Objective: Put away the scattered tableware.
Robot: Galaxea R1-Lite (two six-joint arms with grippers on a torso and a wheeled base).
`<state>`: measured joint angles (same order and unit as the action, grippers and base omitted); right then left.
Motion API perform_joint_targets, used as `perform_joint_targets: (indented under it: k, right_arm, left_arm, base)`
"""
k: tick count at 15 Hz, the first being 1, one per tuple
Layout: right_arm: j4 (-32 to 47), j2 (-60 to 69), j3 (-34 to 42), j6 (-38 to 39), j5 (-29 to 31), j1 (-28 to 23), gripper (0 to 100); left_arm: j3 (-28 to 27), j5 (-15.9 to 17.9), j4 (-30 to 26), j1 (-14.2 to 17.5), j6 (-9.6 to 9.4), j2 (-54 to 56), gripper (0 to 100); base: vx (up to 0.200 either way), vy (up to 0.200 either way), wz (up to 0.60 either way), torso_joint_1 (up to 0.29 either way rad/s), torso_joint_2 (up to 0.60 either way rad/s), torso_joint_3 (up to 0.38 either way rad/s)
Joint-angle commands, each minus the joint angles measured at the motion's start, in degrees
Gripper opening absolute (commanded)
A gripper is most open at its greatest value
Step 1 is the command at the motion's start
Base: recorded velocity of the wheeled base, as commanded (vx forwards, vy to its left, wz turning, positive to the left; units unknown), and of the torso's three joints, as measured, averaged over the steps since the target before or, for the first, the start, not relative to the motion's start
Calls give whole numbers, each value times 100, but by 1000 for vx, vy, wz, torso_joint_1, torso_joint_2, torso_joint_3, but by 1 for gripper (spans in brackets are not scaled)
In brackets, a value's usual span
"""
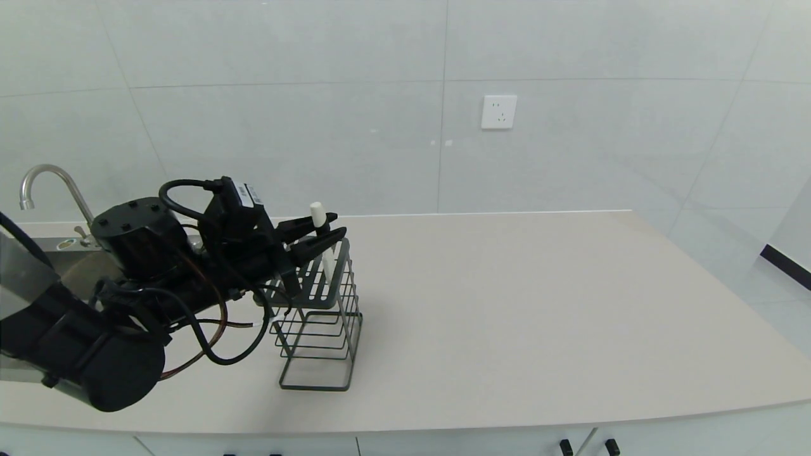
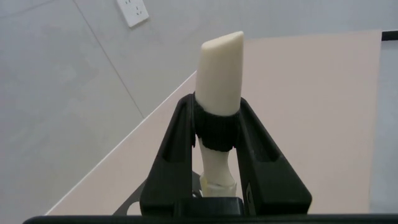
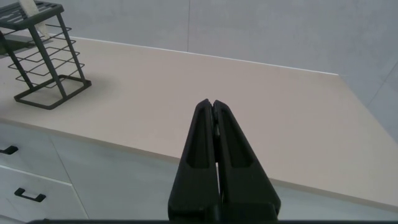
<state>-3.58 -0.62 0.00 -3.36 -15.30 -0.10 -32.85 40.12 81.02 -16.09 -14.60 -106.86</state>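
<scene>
A black wire cutlery rack (image 1: 320, 329) stands on the beige counter (image 1: 538, 304), left of centre. My left gripper (image 1: 323, 231) hovers just over the rack's top, shut on a white utensil handle (image 1: 317, 212). The handle stands upright, and its lower part passes down through the rack's slotted top. In the left wrist view the white handle (image 2: 219, 81) sticks out beyond the fingers (image 2: 180, 143) clamped on it. My right gripper (image 3: 213, 109) is shut with nothing in it, out past the counter's front edge. From there the rack (image 3: 43, 56) sits far off.
A chrome faucet (image 1: 44, 180) and a sink (image 1: 63, 244) lie at the counter's far left, behind the left arm. A wall socket (image 1: 498, 112) is on the tiled wall. Bare counter stretches to the right of the rack. Drawer fronts (image 3: 25, 186) run below the counter edge.
</scene>
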Motion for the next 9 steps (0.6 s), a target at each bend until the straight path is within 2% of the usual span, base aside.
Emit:
perform_joint_targets:
  k: [1,9]
  right_arm:
    - [-2,-8,0,-15,-8,1,0]
    - [-2,-8,0,-24,-8,1,0]
  left_arm:
    - [-2,-4,19,10,1,-142,0]
    - [-2,-30,116,1,10,-414,0]
  base:
    - [0,0,0,0,0,0]
    - [0,0,0,0,0,0]
